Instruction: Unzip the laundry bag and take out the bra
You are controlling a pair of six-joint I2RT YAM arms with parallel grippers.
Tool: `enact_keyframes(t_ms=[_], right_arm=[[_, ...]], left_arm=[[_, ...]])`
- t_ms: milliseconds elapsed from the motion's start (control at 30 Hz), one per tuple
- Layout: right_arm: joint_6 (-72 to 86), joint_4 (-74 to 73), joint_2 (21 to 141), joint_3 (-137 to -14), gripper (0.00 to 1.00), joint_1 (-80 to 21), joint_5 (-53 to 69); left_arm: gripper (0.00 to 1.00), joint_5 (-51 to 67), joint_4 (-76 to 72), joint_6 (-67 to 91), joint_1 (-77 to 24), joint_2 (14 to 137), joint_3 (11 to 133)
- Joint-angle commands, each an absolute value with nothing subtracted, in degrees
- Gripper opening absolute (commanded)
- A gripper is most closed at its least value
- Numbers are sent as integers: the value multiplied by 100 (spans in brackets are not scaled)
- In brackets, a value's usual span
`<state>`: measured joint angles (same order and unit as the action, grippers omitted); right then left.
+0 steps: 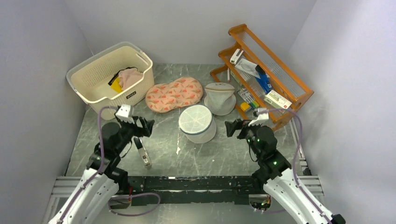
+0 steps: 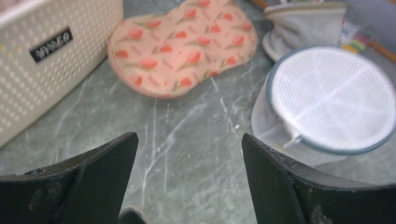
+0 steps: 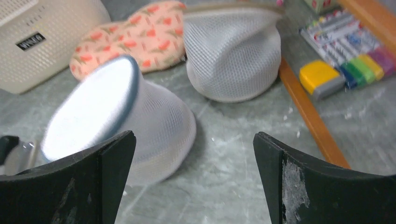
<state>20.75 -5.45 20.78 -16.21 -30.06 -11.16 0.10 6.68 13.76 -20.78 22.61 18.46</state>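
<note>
The laundry bag [image 1: 197,123] is a white round drum-shaped mesh bag with a flat circular top. It stands upright at the table's middle and looks closed. It also shows in the left wrist view [image 2: 327,100] and the right wrist view [image 3: 121,116]. The bra is hidden. My left gripper [image 1: 148,126] is open and empty, to the left of the bag and apart from it. My right gripper [image 1: 229,128] is open and empty, to the right of the bag and apart from it.
A white cone-shaped mesh bag [image 1: 220,97] with a tan rim stands behind the drum bag. A pink floral pouch [image 1: 173,94] lies beside it. A cream basket [image 1: 112,73] with clothes is at the back left. A wooden rack [image 1: 261,74] stands at the right. A small dark object [image 1: 143,152] lies at the front left.
</note>
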Motion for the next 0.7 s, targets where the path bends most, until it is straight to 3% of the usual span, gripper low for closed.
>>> enact_keyframes(t_ms=[0,333,667], right_arm=[[2052,-658,2998,-2727,100,-3144,-1419],[1934,-992,5175,-5061,100,-3393,-1726],[1963,-1378,6120,-5986,100,-3505,-1429]], left_arm=[[94,753,787,1641,-1732,3275,3115],[94,1999,858,2142,-1624,5870,5617],[94,2411,845,2377,-2322,7126,6267]])
